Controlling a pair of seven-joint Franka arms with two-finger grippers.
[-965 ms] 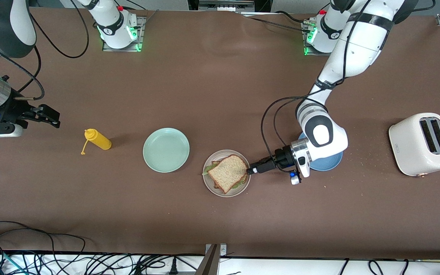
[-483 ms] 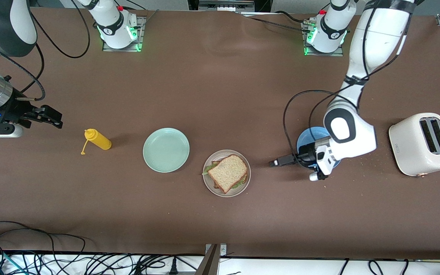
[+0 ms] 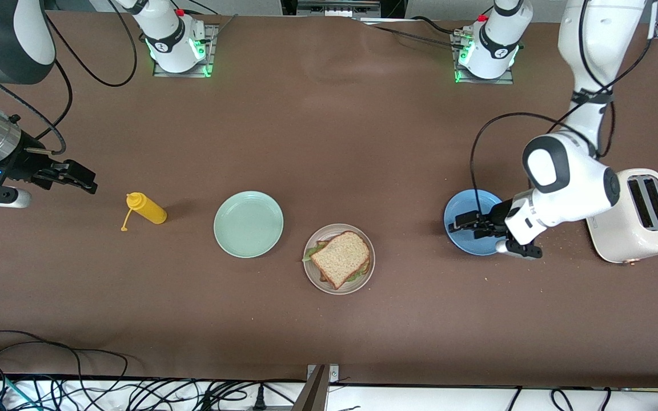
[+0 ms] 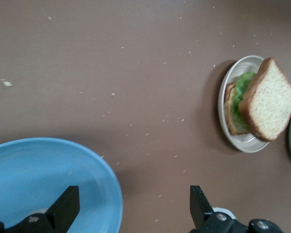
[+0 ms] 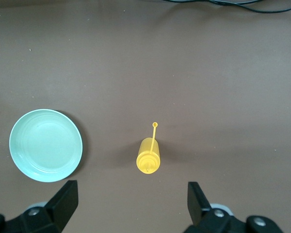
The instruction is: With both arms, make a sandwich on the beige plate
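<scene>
— Where's the left gripper [image 3: 459, 222]?
— Over the blue plate [image 3: 461, 214], fingers spread wide, nothing in them. The toaster [image 3: 640, 216] sits beside that arm.
— And the right gripper [image 3: 84, 180]?
— Over bare table at the right arm's end, jaws wide, holding nothing, near the yellow bottle [image 3: 146, 209].
— The sandwich [image 3: 341, 258]?
— On the beige plate [image 3: 311, 273], lettuce showing under the top slice, next to the green plate [image 3: 248, 224].

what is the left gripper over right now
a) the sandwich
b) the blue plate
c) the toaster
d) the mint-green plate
b: the left gripper hangs open over the blue plate, apart from the sandwich on the beige plate.
</scene>
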